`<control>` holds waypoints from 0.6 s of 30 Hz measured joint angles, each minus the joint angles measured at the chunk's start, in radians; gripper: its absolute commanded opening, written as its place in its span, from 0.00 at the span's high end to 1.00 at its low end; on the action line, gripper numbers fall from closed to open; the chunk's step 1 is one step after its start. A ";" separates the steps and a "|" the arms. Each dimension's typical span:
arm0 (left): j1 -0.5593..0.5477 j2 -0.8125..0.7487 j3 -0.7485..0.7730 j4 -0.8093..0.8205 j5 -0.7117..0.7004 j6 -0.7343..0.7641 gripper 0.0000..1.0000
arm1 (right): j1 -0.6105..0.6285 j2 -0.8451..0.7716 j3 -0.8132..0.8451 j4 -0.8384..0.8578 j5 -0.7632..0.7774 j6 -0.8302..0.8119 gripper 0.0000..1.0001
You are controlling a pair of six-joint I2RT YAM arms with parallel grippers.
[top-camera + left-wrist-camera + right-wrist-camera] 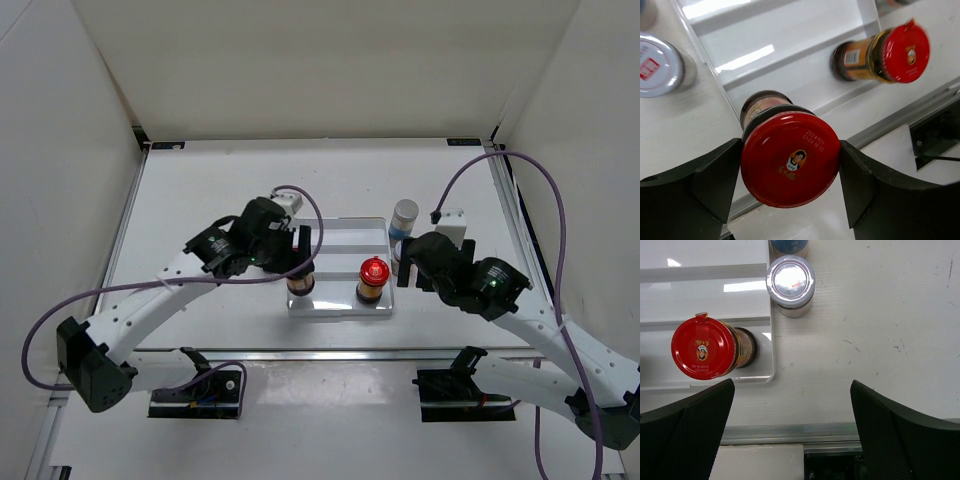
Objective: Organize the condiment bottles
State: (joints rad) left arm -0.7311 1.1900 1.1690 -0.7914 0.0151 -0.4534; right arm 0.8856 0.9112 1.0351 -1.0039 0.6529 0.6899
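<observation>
My left gripper (300, 264) is shut on the cap of a red-capped amber jar (790, 157), which stands upright at the left end of the white stepped tray's (340, 238) front step. A second red-capped jar (372, 280) stands at the right end of that step and also shows in the right wrist view (705, 346). Two silver-capped jars, the back one blue-labelled, stand on the table just right of the tray. A jar with a white printed lid (657, 65) stands left of the tray. My right gripper (792, 430) is open and empty, near the tray's front right corner.
The tray's two upper steps (780, 30) hold nothing. A metal rail (790, 432) runs along the table's near edge below my right gripper. White walls close in the back and both sides of the table.
</observation>
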 measured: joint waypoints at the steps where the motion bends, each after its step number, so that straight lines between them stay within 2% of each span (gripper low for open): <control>1: -0.017 0.016 -0.015 0.012 -0.004 -0.004 0.88 | 0.000 -0.001 0.000 -0.005 0.002 0.000 0.00; 7: -0.085 0.098 -0.086 0.058 -0.048 -0.022 0.88 | 0.000 -0.016 0.000 -0.036 0.016 0.003 0.00; 11: -0.092 0.128 -0.130 0.106 -0.070 -0.028 0.74 | 0.000 -0.042 -0.004 -0.047 0.026 0.008 0.00; 12: -0.092 0.129 -0.143 0.120 -0.074 -0.031 0.62 | 0.000 -0.047 -0.006 -0.049 0.029 0.013 0.00; 15: -0.095 0.129 -0.166 0.151 -0.081 -0.038 0.45 | -0.013 -0.045 -0.012 -0.064 0.037 0.031 0.00; 18: -0.096 0.129 -0.170 0.169 -0.087 -0.038 0.19 | -0.052 0.003 -0.013 -0.077 0.036 0.034 0.00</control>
State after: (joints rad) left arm -0.8268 1.3186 0.9993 -0.6220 -0.0719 -0.4915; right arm 0.8333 0.9138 1.0225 -1.0805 0.6888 0.7238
